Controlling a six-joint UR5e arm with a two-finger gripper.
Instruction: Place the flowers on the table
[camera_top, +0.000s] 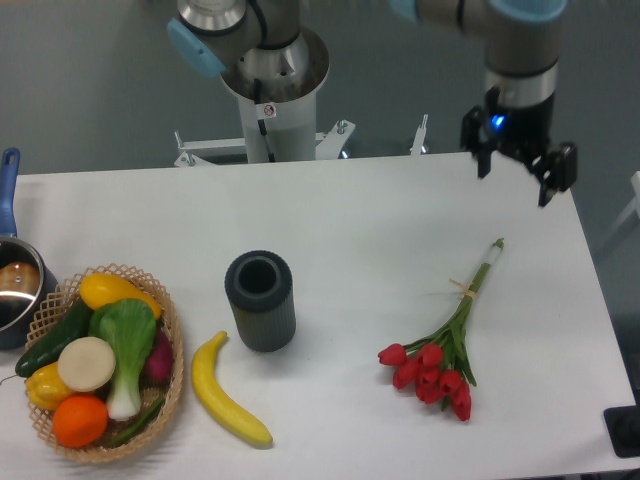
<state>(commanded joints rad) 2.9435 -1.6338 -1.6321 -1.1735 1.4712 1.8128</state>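
The arm's upper part is running out of frame; its gripper (518, 166) is hanging empty, fingers apart, above the table (360, 210). The flowers (445, 345) are lying flat there. No writing is showing clearly enough to read.

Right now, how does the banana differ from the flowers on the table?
The banana is yellow, one curved piece; the flowers are red buds on green stems tied in a bunch.
The banana lies left of centre, beside the dark cylinder; the flowers lie to the right.
Both rest flat on the table, untouched by the end effector.
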